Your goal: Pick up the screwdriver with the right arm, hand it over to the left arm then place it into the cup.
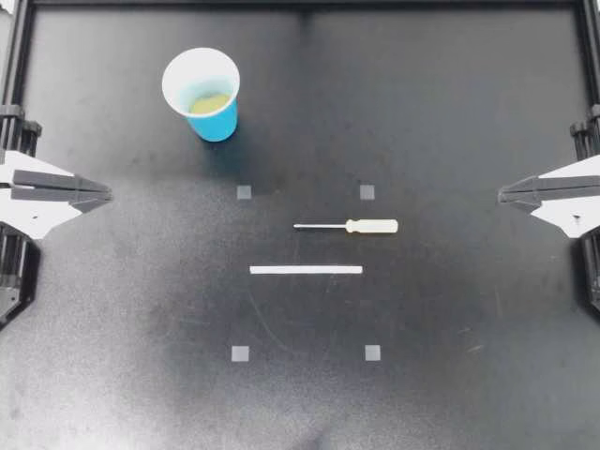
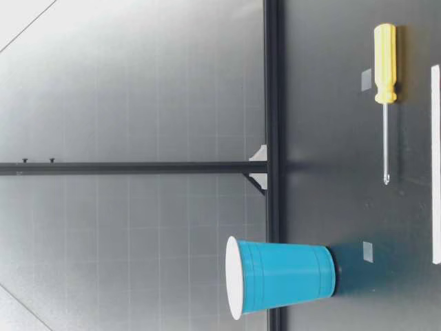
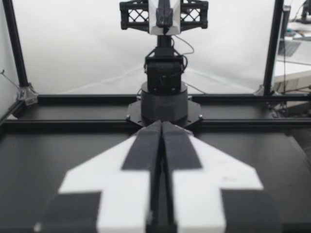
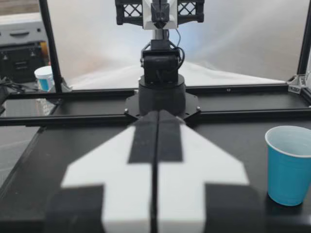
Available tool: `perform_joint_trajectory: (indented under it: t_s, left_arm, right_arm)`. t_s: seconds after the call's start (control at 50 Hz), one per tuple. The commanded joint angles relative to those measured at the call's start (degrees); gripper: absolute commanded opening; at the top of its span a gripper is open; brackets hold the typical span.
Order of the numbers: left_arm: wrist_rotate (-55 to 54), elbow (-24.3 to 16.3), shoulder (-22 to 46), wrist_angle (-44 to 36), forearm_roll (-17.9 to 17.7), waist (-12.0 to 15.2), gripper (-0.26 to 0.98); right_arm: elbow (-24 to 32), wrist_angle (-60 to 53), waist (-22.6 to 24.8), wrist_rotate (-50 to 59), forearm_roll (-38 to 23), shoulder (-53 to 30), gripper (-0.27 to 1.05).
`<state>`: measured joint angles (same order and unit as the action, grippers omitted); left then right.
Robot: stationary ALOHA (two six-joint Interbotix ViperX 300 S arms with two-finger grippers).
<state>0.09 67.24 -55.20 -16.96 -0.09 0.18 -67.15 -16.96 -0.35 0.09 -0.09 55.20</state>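
Screwdriver (image 1: 346,226) lies flat near the middle of the table (image 1: 469,375), just beside a white strip (image 1: 306,270), with its pale handle toward my right arm and its metal tip toward my left. The blue cup (image 1: 217,124) stands upright well apart from it, at the far left part of the table; something pale shows in its bottom, though I cannot tell whether that is liquid or only the base. My right gripper (image 1: 502,194) hangs at the right edge with its fingers pressed together and nothing between them, and my left gripper (image 1: 105,195) is the same at the left edge, well away from both things. Nothing of the task looks begun, so the step in hand is the first pick. The next move calls for my right fingers to spread, then for the arm to reach in over the handle and come down across it, leaving the shaft free for my left gripper to take
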Motion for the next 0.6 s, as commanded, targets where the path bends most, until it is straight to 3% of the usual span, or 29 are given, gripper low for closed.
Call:
perform_joint_trajectory:
  t_s: [0.0, 0.08, 0.26, 0.58]
  left_arm:
    - [0.2, 0.0, -0.4, -1.2, -0.1, -0.5, 0.17]
    - [0.2, 0.4, -0.7, -1.8, -0.1, -0.5, 0.10]
    - [0.2, 0.7, -0.5, -2.5, 0.0, -0.5, 0.09]
    - [0.2, 0.9, 0.7, -2.5, -0.1, -0.5, 0.09]
  right_arm:
    - [0.4, -0.5, -0.4, 0.0, 0.0, 0.0, 0.15]
    - [0.6, -1.1, -0.4, 0.2, 0.0, -0.5, 0.07]
    - [3.7, 1.5, -1.9, 0.4, 0.4, -6.1, 0.07]
    - [16.3, 25.0, -6.3, -0.4, -0.1, -24.0, 0.07]
